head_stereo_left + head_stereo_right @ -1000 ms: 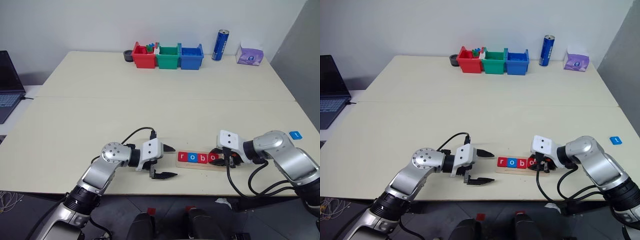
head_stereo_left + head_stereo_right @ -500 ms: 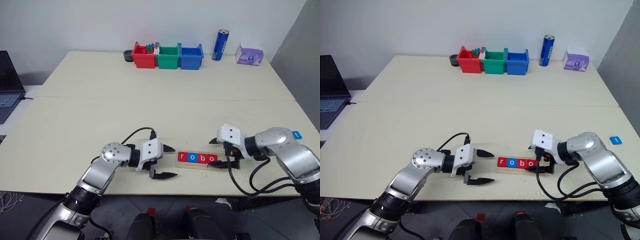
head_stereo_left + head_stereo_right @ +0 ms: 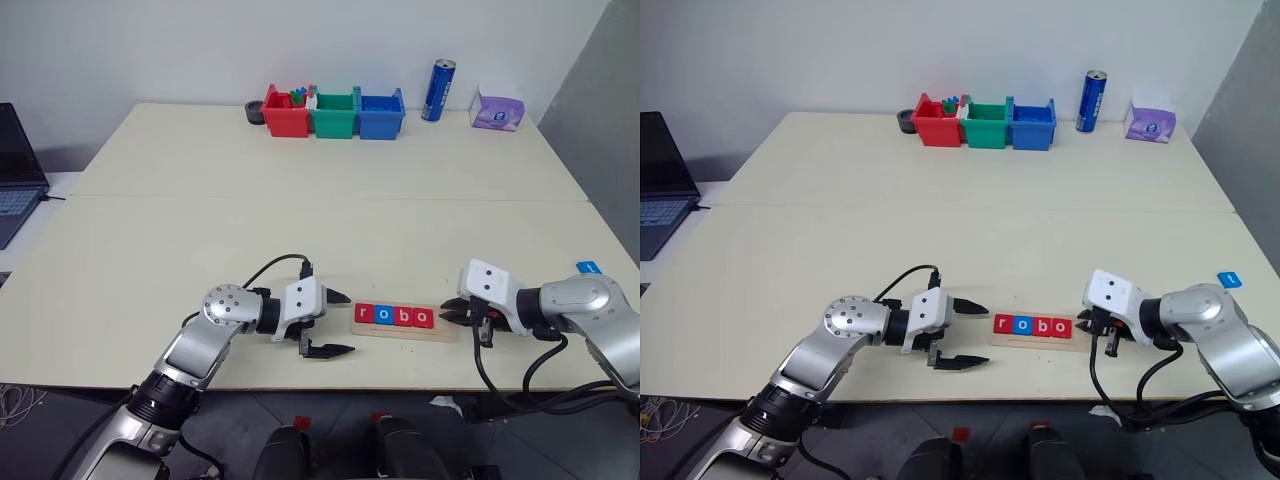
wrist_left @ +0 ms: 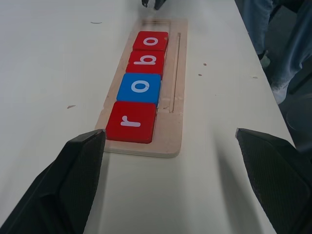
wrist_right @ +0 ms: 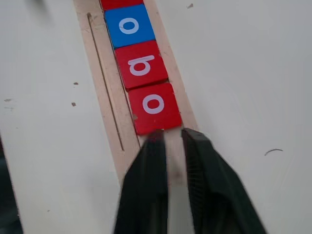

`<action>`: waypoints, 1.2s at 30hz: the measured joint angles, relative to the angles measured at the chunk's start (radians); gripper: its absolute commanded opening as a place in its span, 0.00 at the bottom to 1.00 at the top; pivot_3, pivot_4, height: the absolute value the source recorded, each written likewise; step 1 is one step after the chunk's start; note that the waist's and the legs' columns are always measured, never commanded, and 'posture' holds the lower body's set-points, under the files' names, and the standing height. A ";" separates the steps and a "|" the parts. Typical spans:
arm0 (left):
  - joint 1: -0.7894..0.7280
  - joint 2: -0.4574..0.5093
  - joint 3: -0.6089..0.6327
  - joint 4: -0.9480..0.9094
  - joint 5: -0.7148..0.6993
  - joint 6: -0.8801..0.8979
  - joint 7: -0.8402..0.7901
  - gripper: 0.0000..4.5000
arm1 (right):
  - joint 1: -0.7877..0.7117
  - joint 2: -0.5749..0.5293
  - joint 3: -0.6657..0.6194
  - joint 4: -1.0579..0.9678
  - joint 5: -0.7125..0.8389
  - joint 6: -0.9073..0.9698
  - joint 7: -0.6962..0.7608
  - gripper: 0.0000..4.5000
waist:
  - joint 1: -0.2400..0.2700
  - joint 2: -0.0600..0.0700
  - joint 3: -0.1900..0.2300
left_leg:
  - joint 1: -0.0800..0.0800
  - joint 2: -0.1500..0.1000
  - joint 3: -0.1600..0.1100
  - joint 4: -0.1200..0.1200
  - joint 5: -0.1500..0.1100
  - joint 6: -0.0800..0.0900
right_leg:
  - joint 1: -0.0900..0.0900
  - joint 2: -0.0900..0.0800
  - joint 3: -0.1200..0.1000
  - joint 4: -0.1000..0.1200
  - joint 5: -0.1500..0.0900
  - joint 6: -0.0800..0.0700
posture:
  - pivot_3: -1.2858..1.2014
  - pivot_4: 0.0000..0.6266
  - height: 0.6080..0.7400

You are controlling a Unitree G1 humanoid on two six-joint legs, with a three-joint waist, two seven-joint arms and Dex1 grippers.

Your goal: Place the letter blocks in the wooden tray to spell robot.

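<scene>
The wooden tray (image 3: 444, 331) lies near the table's front edge. In it, several letter blocks stand in a row: red r (image 3: 364, 314), blue o (image 3: 384, 316), red b (image 3: 404, 317), red o (image 3: 424, 318). The tray's right end is bare. My right gripper (image 3: 452, 310) hovers just off that end, shut with nothing between its fingertips (image 5: 156, 142). My left gripper (image 3: 340, 322) stands open, left of the tray and pointing at it, apart from the r block (image 4: 130, 121). Another blue letter block (image 3: 589, 267) lies alone by the table's right edge.
Red (image 3: 286, 114), green (image 3: 335, 114) and blue (image 3: 381, 112) bins stand in a row at the table's far edge, with a blue can (image 3: 439, 90) and a purple tissue pack (image 3: 498, 112) to their right. A laptop (image 3: 15, 170) sits at the far left.
My right gripper opened, let go of the last red o block in the tray, drew back to the right and shut. The left arm has not moved.
</scene>
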 measured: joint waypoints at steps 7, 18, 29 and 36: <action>-0.001 0.000 0.000 0.000 0.000 -0.003 0.001 1.00 | -0.022 -0.012 0.071 0.029 -0.058 -0.027 0.002 0.00 | 0.000 0.000 0.000 | 0.000 0.000 0.000 0.000 0.000 0.000 | 0.000 0.000 0.000 0.000 0.000 0.000 | 0.52 0.24 1.00; 0.001 0.000 0.000 0.000 0.000 -0.007 0.007 1.00 | -0.078 0.006 0.148 0.082 -0.118 -0.072 0.023 0.00 | 0.001 0.000 0.000 | 0.000 0.000 0.000 0.000 0.000 0.000 | 0.000 0.000 0.000 0.000 0.000 0.000 | 0.52 0.24 1.00; 0.007 0.000 0.000 0.000 0.000 -0.007 0.020 1.00 | -0.122 0.057 0.169 0.089 -0.117 -0.058 0.028 0.00 | 0.001 0.000 0.000 | 0.000 0.000 -0.001 0.000 0.000 0.000 | 0.000 0.000 0.000 0.000 0.000 0.000 | 0.52 0.24 1.00; 0.007 0.001 0.000 0.000 0.000 -0.007 0.020 1.00 | -0.121 0.023 0.151 0.090 -0.114 -0.062 0.039 0.00 | 0.002 0.000 0.000 | 0.000 0.000 0.000 0.000 0.000 0.000 | 0.000 -0.001 0.000 0.000 0.000 0.000 | 0.52 0.24 1.00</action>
